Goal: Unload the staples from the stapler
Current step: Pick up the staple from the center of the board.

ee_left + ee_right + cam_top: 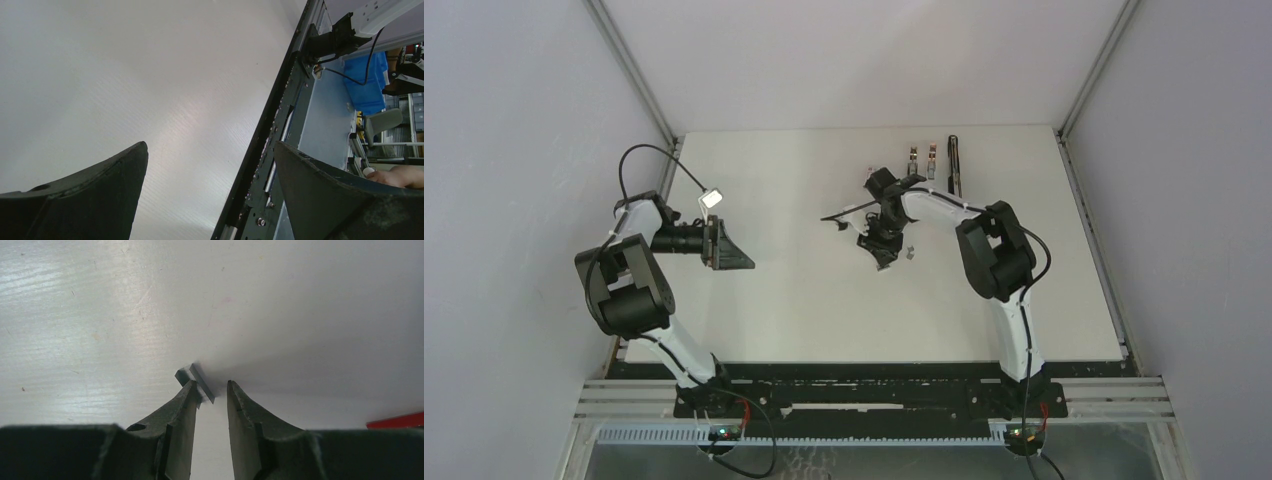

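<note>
While the stapler (954, 165) lies at the table's (804, 310) far edge, a staple (909, 250) sits just beside the right fingers (880, 248); the left fingers (729, 252) hang well away. Left wrist: fingers spread wide, empty. Right wrist: fingers slightly parted, gripping nothing; the staple touches one tip, outside the gap.

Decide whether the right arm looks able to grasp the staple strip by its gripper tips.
Probably yes: the staple strip lies on the table right at the right gripper, jaws slightly apart, nothing between them. It sits off the gap's centre, so a small sideways shift seems needed.
</note>
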